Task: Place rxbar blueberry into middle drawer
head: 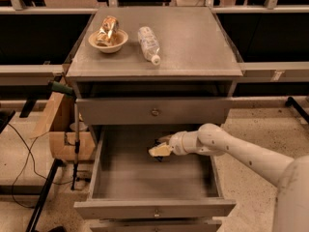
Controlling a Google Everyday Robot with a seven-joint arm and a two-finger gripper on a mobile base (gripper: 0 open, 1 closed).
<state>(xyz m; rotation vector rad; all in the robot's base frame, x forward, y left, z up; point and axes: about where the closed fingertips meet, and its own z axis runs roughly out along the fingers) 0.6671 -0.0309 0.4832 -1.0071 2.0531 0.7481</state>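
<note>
Gripper [160, 150], low inside the open drawer [145, 179], appears to pinch the dark bar [157, 157] at its tip; released tilted, the bar could land propped on edge beneath it.

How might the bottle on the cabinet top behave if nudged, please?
The bottle lies on its side, so a sideways push would probably roll it. It looks clear plastic, so likely light. The gripper is below, over the open drawer.
</note>
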